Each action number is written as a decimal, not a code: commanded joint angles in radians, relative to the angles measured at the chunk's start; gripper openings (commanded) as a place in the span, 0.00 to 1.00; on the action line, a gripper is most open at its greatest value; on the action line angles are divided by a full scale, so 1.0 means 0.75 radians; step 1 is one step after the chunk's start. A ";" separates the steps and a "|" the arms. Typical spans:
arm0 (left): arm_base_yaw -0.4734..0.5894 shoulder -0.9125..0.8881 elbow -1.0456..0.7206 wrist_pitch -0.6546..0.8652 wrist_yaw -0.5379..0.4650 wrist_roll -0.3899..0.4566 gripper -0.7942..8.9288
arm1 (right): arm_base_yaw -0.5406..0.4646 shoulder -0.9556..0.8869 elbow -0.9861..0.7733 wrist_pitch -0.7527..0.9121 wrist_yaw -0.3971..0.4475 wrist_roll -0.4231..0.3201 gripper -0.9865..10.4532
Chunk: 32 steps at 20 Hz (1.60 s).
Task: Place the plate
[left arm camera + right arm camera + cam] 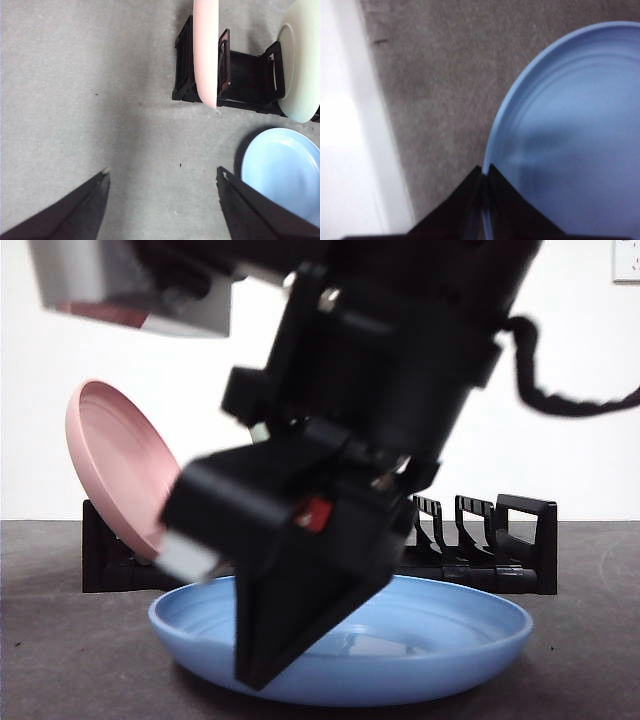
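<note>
A light blue plate [430, 640] lies flat on the dark table, in front of a black plate rack [520, 540]. My right gripper [262, 665] comes down large and dark over the plate's near left rim. In the right wrist view its jaws [485, 170] are shut on the blue plate's [570, 125] rim. My left gripper [162, 172] hangs open high above bare table, holding nothing, with the blue plate [282, 170] off to one side of it.
A pink plate [115, 465] stands on edge in the rack's left end. The left wrist view shows the rack [245, 75] holding the pink plate [206, 50] and a pale green plate [300, 60]. A white strip [350, 125] borders the table near the right gripper.
</note>
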 commanded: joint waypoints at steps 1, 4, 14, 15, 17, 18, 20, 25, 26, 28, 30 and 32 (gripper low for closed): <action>0.001 0.008 0.035 0.011 0.004 0.011 0.43 | 0.016 0.043 0.019 0.052 0.007 -0.046 0.10; 0.001 0.008 0.035 0.011 0.004 0.011 0.43 | 0.017 0.038 0.029 0.048 -0.002 0.024 0.25; -0.018 0.111 0.035 0.115 0.111 -0.087 0.43 | -0.116 -0.336 0.510 -0.659 -0.113 0.602 0.27; -0.035 0.160 0.035 0.141 0.111 -0.097 0.43 | -0.146 -0.360 0.574 -0.760 -0.073 0.606 0.27; -0.083 0.277 0.038 0.230 0.110 -0.112 0.43 | -0.204 -0.401 0.679 -0.899 0.028 0.605 0.27; -0.103 0.340 0.047 0.276 0.110 -0.117 0.43 | -0.227 -0.418 0.712 -0.937 0.081 0.604 0.27; -0.140 0.483 0.102 0.332 0.108 -0.120 0.43 | -0.273 -0.444 0.749 -0.986 0.162 0.604 0.27; -0.269 0.847 0.409 0.307 -0.166 -0.074 0.43 | -0.372 -0.462 0.753 -1.079 0.222 0.603 0.27; -0.294 0.908 0.468 0.287 -0.246 -0.058 0.43 | -0.384 -0.461 0.753 -1.081 0.225 0.603 0.27; -0.338 1.021 0.570 0.240 -0.400 -0.039 0.43 | -0.396 -0.461 0.752 -1.081 0.240 0.603 0.27; -0.376 1.113 0.648 0.205 -0.535 -0.026 0.43 | -0.406 -0.461 0.752 -1.081 0.255 0.593 0.27; -0.407 1.170 0.679 0.210 -0.608 -0.015 0.43 | -0.413 -0.461 0.752 -1.081 0.255 0.592 0.27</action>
